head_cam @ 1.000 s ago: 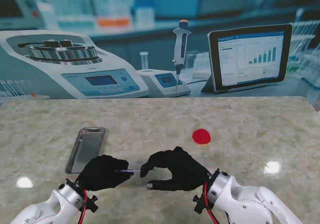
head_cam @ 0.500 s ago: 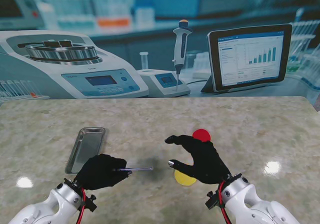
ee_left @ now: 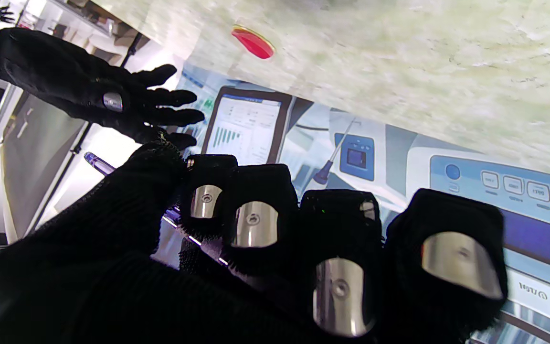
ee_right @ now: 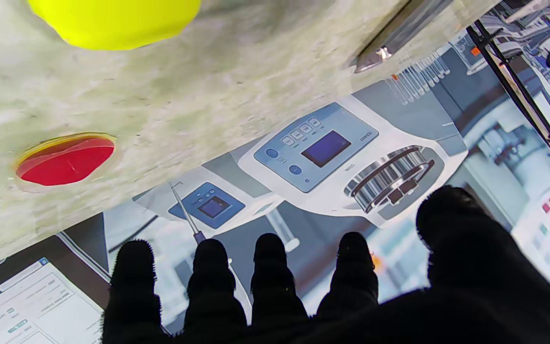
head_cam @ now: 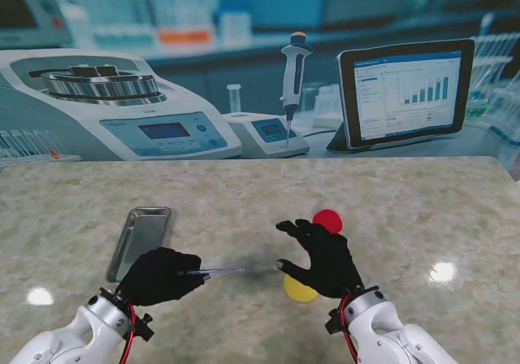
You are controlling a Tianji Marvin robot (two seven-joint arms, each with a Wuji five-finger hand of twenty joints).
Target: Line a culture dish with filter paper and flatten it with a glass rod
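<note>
Toward the left edge of the bench, a metal tray. Just nearer to me, left hand with fingers curled around the glass rod — rod lying almost level, its tip pointing right. Further right, right hand holding nothing, fingers spread, over a yellow disc. Just beyond the fingertips, a red culture dish near the middle of the bench — apart from the yellow disc.
</note>
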